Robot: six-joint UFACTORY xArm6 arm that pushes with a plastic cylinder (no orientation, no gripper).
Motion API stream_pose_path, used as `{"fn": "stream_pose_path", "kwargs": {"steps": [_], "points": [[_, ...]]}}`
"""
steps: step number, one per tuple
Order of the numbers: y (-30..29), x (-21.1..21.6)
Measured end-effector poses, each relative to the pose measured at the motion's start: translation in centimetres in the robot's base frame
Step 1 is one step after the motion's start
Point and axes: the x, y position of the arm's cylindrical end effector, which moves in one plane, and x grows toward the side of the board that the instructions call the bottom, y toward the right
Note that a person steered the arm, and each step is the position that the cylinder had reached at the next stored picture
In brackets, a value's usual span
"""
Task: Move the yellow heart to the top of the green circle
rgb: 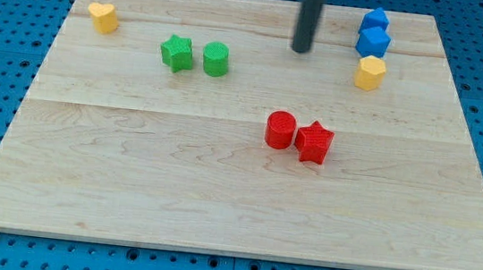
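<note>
My tip (302, 49), the lower end of the straight dark rod, rests on the pale wooden table top (173, 191) near the view's top, touching no block; it is a bare rod end (nothing on it opens, closes or grips), and it pushes on nothing.

Taking the green circle as the landmark, a small ridged green plastic cylinder (216, 59) standing upright on the board, my tip lies to its right in the view and slightly higher, with bare wood between them.

Just beside the green circle on its left, with a thin gap of wood showing, sits the green star-shaped plastic block (176, 53).

The yellow heart-shaped plastic block (104, 17) lies well apart from the green circle, up and to its left, near the board's top left corner, beyond the green star.

Below the green circle and to its right, toward the middle of the board, stands the red plastic cylinder (281, 129), and touching it on its far side is the red star-shaped block (314, 143).

Far to the right of the green circle, past my tip, a yellow plastic block (370, 73) with a faceted outline (perhaps a hexagon) sits at about the same height. Above it are two blue plastic blocks close together, one (373, 43) just above the yellow block and the other (375, 21) nearest the board's top edge; their exact shapes are hard to make out.
</note>
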Motion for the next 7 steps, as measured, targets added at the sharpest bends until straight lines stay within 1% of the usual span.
{"fn": "stream_pose_path", "kwargs": {"steps": [1, 2, 3, 4, 5, 7], "points": [[-11.1, -3.9], [-19.9, -4.9], [-27.6, -4.5], [-33.5, -2.3], [-30.6, -0.2], [-16.2, 0.4]]}}
